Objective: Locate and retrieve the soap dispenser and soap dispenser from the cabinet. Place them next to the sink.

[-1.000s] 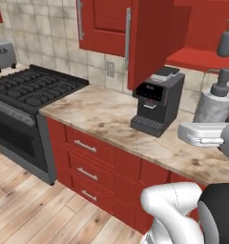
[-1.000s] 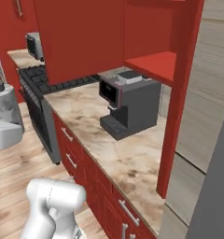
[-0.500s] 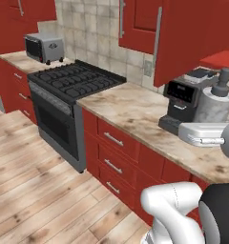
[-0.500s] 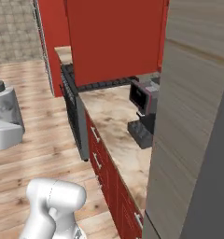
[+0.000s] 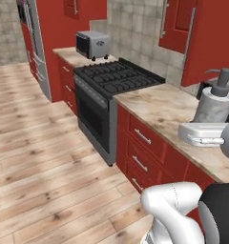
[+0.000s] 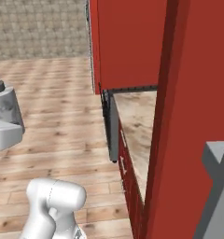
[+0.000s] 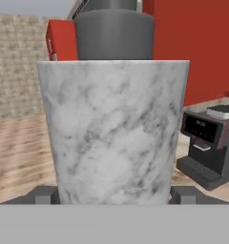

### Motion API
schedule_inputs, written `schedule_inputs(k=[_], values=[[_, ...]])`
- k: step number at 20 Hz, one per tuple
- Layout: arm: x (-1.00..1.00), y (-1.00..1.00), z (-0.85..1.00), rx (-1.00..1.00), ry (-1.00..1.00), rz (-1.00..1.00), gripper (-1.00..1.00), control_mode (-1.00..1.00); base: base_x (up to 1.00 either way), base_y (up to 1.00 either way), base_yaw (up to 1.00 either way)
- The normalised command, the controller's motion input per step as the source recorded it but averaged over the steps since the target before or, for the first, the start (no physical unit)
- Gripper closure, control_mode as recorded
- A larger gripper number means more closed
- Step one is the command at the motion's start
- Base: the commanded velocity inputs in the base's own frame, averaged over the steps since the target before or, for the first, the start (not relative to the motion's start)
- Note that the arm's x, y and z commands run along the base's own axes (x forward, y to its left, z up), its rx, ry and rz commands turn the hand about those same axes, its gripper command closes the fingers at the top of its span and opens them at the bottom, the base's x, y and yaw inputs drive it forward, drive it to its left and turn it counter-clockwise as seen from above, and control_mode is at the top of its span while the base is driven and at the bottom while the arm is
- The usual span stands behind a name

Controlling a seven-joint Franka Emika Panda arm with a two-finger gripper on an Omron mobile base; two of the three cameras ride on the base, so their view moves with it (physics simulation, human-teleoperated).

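My gripper (image 7: pixel 114 196) is shut on a white-grey marbled soap dispenser (image 7: pixel 114 128) with a dark grey pump, which stands upright between the two fingertips (image 7: pixel 44 194). In the left base view the same dispenser (image 5: pixel 214 102) rides above the white hand (image 5: pixel 202 134) at the right edge, over the counter. From the other side, the dispenser (image 6: pixel 4 107) sits at the far left above the floor. A tiled wall stands far behind it. The sink is out of view.
A black stove (image 5: pixel 114 78) and a grey toaster oven (image 5: pixel 92 44) stand along the marbled counter (image 5: pixel 159 107). A dark coffee machine (image 7: pixel 207 143) is on the counter beyond the dispenser. A tall red panel (image 6: pixel 179 116) is close on the right. Wooden floor (image 5: pixel 40 143) lies open to the left.
The whole picture has swung, so the camera has moved: stove and toaster oven now sit mid-view and the coffee machine is only partly seen behind the dispenser. The dispenser stays held.
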Motion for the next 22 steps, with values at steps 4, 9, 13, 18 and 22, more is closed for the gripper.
schedule_inputs(k=[4,9,13,18,22], values=[[0.00,0.00,0.00,0.00,0.00,0.00,1.00,1.00,-0.04,0.15,0.40],[0.00,0.00,0.00,0.00,0.00,0.00,1.00,1.00,-0.04,0.09,0.36],[0.00,0.00,0.00,0.00,0.00,0.00,1.00,1.00,-0.08,0.04,0.32],[0.00,0.00,0.00,0.00,0.00,0.00,1.00,1.00,-0.05,0.10,0.38],[0.00,0.00,0.00,0.00,0.00,0.00,1.00,1.00,-0.06,0.15,0.39]])
